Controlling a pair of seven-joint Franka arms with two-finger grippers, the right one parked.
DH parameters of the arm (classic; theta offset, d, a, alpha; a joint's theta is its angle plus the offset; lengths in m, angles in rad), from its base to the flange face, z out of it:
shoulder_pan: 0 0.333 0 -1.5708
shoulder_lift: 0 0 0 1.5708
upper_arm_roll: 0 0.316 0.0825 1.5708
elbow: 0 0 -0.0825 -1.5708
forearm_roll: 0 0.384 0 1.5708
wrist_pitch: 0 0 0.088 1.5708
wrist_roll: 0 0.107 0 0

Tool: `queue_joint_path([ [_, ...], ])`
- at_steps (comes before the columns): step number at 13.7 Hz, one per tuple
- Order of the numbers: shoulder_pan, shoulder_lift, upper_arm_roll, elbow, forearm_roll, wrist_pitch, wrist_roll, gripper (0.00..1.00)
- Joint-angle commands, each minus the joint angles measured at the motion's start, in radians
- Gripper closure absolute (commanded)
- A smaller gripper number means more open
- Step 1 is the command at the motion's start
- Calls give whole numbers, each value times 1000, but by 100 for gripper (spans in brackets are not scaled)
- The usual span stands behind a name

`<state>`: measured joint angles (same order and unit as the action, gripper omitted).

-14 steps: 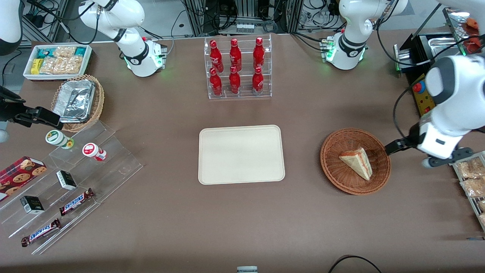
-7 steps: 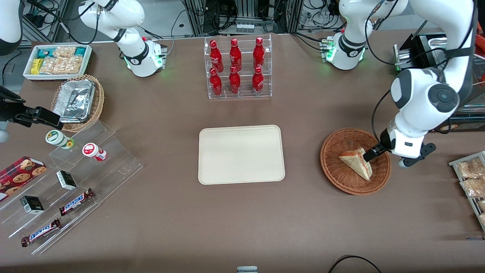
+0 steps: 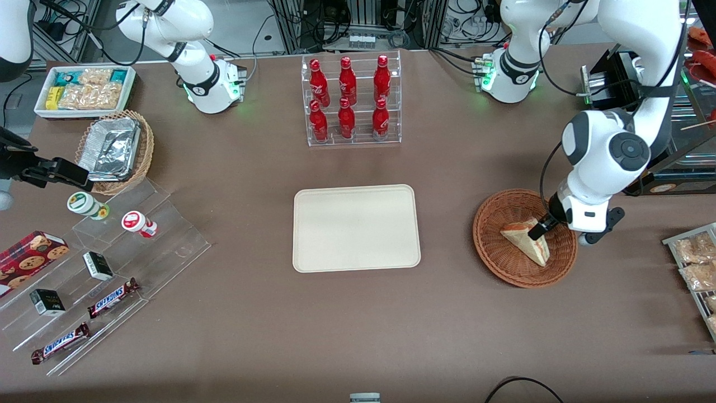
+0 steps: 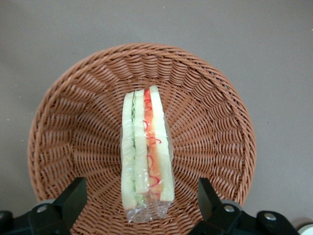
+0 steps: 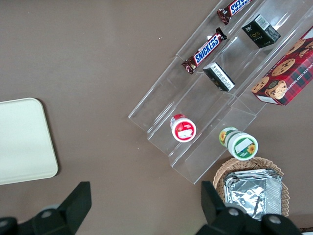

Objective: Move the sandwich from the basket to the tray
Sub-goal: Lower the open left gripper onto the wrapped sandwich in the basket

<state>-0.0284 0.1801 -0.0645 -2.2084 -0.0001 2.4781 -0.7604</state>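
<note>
The sandwich [image 3: 524, 242] is a wrapped triangular wedge lying in the round reddish-brown basket [image 3: 488, 249]. In the left wrist view the sandwich [image 4: 146, 152] shows its red and green filling edge, with the basket's woven wall [image 4: 210, 122] all round it. My left gripper [image 3: 540, 229] hangs over the basket well above the sandwich's wide end. It is open: in the wrist view the gripper [image 4: 142, 203] has one black finger [image 4: 72, 197] on each side of the wedge, apart from the wrap. The cream tray [image 3: 356, 228] lies bare at the table's middle, toward the parked arm from the basket.
A clear rack of red bottles [image 3: 351, 101] stands farther from the front camera than the tray. A mesh rack of snack packets [image 3: 695, 263] sits at the working arm's end, close to the basket. Black equipment [image 3: 621, 78] stands farther back there.
My left arm has swung in from the working arm's end of the table. The gripper has come over the basket and now hangs well above the sandwich's wide end. The sandwich has not moved.
</note>
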Motion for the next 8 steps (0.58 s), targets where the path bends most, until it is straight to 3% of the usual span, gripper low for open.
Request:
queue_joint_path([
  [1, -14, 28, 2, -2, -9, 36, -45, 0],
  [8, -21, 79, 2, -2, -6, 48, -43, 0],
])
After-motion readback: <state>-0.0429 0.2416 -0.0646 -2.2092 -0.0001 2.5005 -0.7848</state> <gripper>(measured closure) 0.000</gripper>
